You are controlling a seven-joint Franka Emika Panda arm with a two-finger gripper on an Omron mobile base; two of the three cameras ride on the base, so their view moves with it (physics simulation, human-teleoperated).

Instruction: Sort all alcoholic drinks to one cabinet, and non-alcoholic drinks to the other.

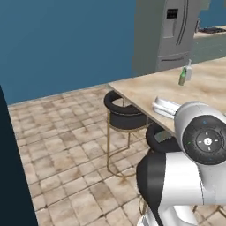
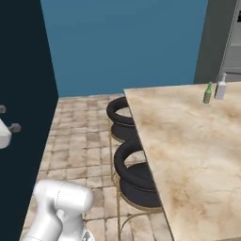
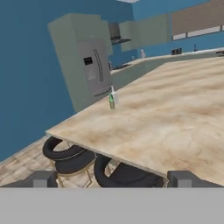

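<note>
Far across the desk [image 3: 175, 118], near its edge by the fridge [image 3: 94, 70], the green glass bottle [image 3: 111, 101] and the white plastic bottle [image 3: 115, 96] stand just beside each other, unsorted. My gripper [image 3: 111, 178] is wide and empty; sorting looks barely begun.

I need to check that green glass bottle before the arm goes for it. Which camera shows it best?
The right base view: the green glass bottle stands upright and unblocked on the marble counter, beside a white bottle. The left base view and hand view show it smaller and farther off.
</note>
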